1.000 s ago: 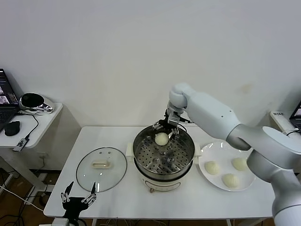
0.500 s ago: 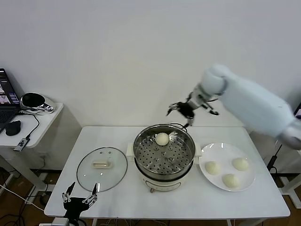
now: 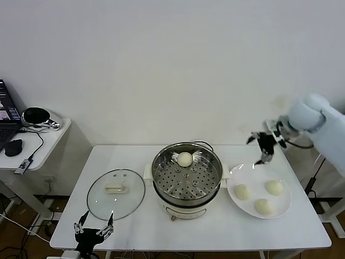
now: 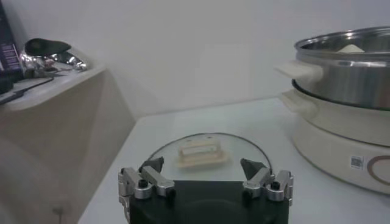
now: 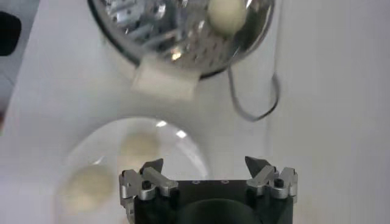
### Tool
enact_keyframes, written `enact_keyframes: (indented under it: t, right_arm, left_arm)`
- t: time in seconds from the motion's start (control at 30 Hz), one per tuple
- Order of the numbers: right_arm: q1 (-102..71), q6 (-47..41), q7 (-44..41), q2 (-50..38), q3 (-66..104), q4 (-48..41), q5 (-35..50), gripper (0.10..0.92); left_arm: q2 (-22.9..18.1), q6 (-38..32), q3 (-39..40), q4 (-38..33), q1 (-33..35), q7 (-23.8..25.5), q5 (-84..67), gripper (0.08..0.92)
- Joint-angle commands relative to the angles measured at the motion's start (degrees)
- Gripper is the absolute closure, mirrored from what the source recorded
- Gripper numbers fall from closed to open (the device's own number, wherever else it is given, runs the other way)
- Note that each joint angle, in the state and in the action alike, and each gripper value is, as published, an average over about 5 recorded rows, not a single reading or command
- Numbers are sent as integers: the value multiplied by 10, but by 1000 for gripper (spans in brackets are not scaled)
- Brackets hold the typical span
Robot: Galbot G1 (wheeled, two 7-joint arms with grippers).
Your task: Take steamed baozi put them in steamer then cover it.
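The steamer [image 3: 187, 202] stands mid-table, its perforated tray holding one baozi [image 3: 185, 158] at the far rim. Three more baozi [image 3: 242, 191] [image 3: 274, 187] [image 3: 263, 206] lie on the white plate [image 3: 235, 177] to its right. My right gripper [image 3: 263, 147] hangs open and empty in the air above the plate's far edge. In the right wrist view the steamer [image 5: 152, 24], its baozi [image 5: 226, 13] and two plate baozi [image 5: 139, 148] [image 5: 85, 188] show past the right gripper [image 5: 206, 167]. My left gripper [image 3: 92, 227] is parked open at the table's front left corner; in its wrist view the left gripper [image 4: 204, 166] faces the glass lid [image 4: 201, 152].
The glass lid [image 3: 116, 192] with a cream handle lies flat on the table left of the steamer. A side desk [image 3: 38, 137] with a laptop, mouse and a shiny silver object stands at far left. The steamer's cord [image 5: 253, 100] loops behind it.
My right gripper left the baozi in the steamer, rose and swung right, from the steamer's far rim to above the plate's far edge. The left arm barely shifted.
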Motion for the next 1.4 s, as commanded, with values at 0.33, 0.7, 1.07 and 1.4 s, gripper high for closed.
enact_keyframes:
  t: [0.33, 0.7, 1.07, 1.4]
  right_arm:
    - [-151, -36, 38, 85, 53, -67, -70, 203]
    - [-137, -15, 47, 121, 35, -110, -100, 203]
    - [-133, -2, 52, 141, 22, -143, -114, 203]
    - [-131, -1, 52, 152, 20, -158, -115, 203]
  left_arm:
    - [-4, 1, 0, 6, 7, 0, 6, 177]
    - [-8, 2, 3, 18, 3, -1, 10, 177]
    - [-9, 3, 4, 27, -4, 0, 11, 177]
    - [-10, 2, 4, 30, -5, 0, 11, 177]
